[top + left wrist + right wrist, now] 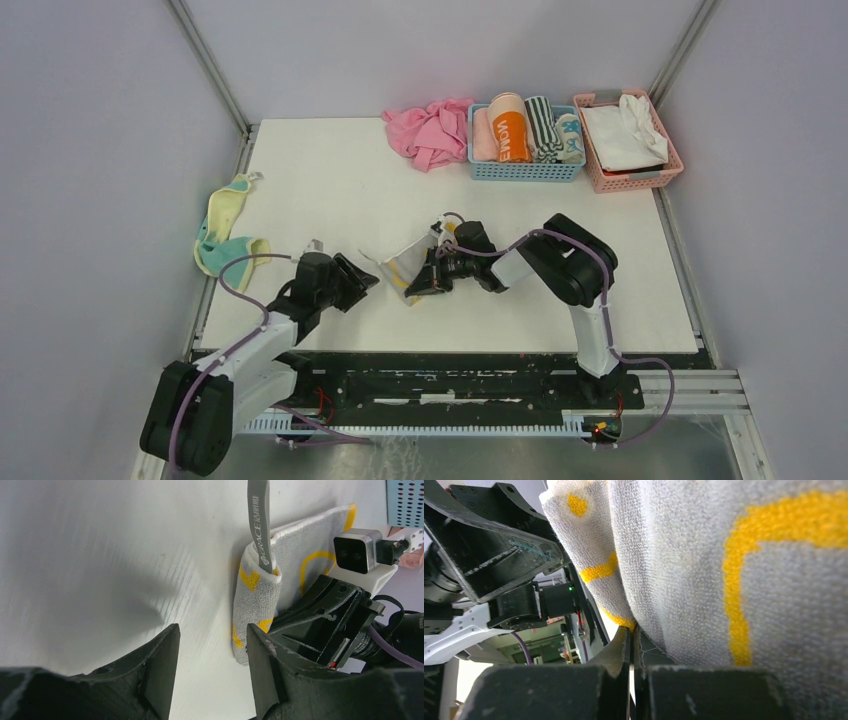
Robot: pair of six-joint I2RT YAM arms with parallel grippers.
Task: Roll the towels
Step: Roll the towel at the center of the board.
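A light grey towel (412,262) with yellow marks is partly lifted off the white table (330,170). Its left end (255,610) is folded over into a thick roll, and a grey hanging loop (260,525) sticks up from it. My right gripper (422,284) is shut on the towel's yellow-hemmed edge (624,621), and its fingers lie over the cloth (704,580). My left gripper (358,277) (212,635) stands open just left of the folded end with nothing between its fingers. A pale yellow towel (226,232) with teal lies crumpled at the table's left edge.
A pink cloth (430,132) lies at the back. Beside it stand a blue basket (525,172) of rolled towels and a pink basket (630,182) with white cloth. Grey walls close in both sides of the table.
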